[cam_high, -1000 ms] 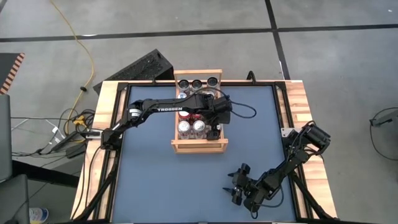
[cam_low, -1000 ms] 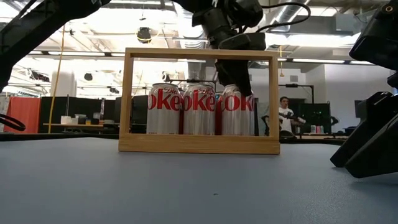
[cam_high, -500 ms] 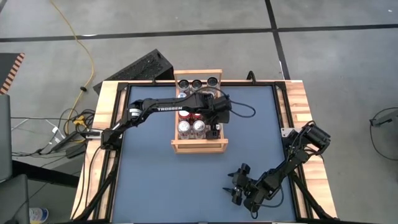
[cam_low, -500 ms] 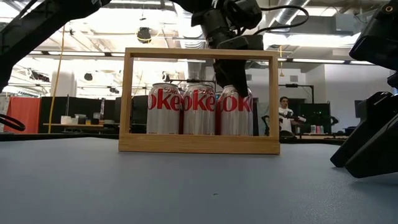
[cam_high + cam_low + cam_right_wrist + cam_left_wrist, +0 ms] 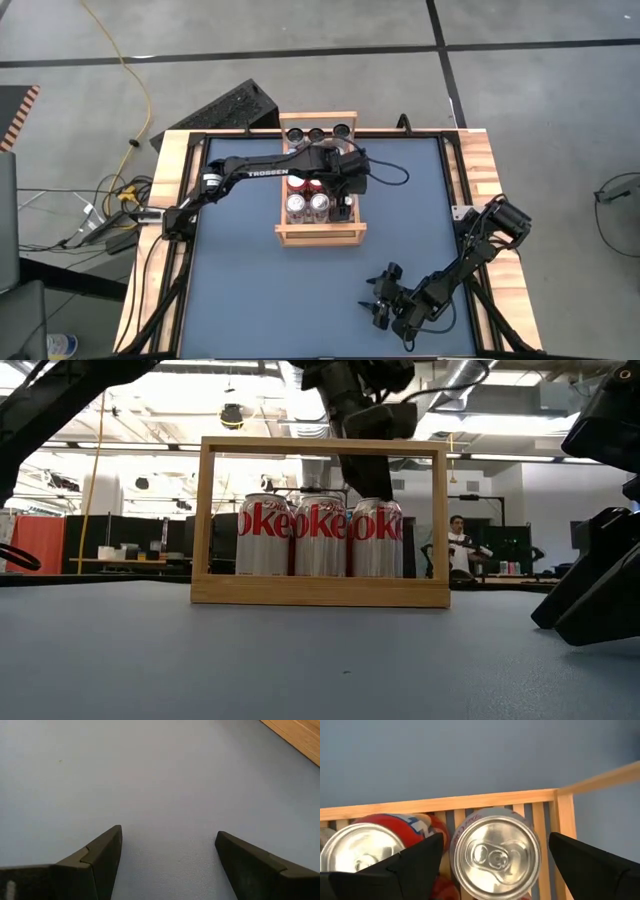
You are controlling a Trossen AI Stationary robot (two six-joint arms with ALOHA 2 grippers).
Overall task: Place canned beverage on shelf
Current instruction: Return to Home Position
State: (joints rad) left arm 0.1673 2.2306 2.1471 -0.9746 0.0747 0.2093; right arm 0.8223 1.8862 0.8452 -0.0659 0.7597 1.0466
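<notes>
The light-wood shelf stands on the blue table at its far middle and holds several upright cans. In the low view three silver cans stand side by side behind its front rail. My left gripper is open just above the right-hand silver can. One finger stands on each side of the can's top, clear of it. Beside that can stands a red can. My right gripper stays open low over the table's near right, with nothing between its fingers.
A wide stretch of blue table lies in front of the shelf. Wooden borders frame the table. A black slab and a yellow cable lie on the floor beyond the far left. A person sits in the room behind.
My left gripper has gone up from the right-hand silver can. Its fingers reached down beside the can before and now stand above the can's top. The can stays upright on the shelf.
</notes>
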